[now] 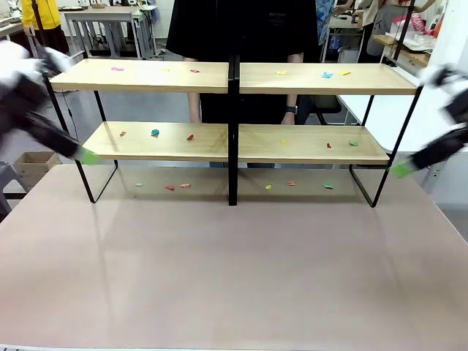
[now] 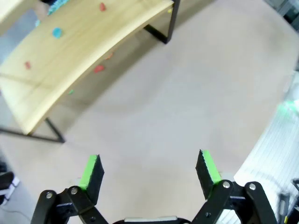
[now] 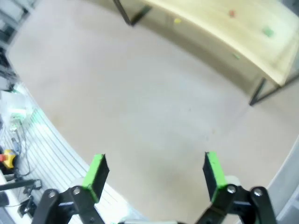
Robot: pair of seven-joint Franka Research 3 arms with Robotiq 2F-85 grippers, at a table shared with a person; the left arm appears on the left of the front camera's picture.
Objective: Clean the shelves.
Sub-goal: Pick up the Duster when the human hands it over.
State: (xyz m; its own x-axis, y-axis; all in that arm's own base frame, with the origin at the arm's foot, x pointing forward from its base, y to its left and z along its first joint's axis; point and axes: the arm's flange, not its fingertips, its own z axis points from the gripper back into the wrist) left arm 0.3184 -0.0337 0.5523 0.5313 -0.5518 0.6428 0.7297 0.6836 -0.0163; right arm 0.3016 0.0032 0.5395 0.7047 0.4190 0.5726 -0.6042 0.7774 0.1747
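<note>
Your left gripper (image 2: 149, 170) and right gripper (image 3: 154, 170) both spread, empty; shelves (image 1: 212, 142) run crosswise between them, each end probably equally near.

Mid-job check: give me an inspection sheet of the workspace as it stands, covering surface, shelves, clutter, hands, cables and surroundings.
Surface: table, nothing seen in front of the shelves.
Job's things: shelves upright at the far side, four boards on a black frame.
Clutter: small coloured scraps on all four boards and on the table under the rack.
Hands: left hand open, empty, near the rack's left end; right hand open, empty, near its right end.
Cables: nothing seen on the table.
Surroundings: person standing behind the shelves; box on the floor at left.
</note>
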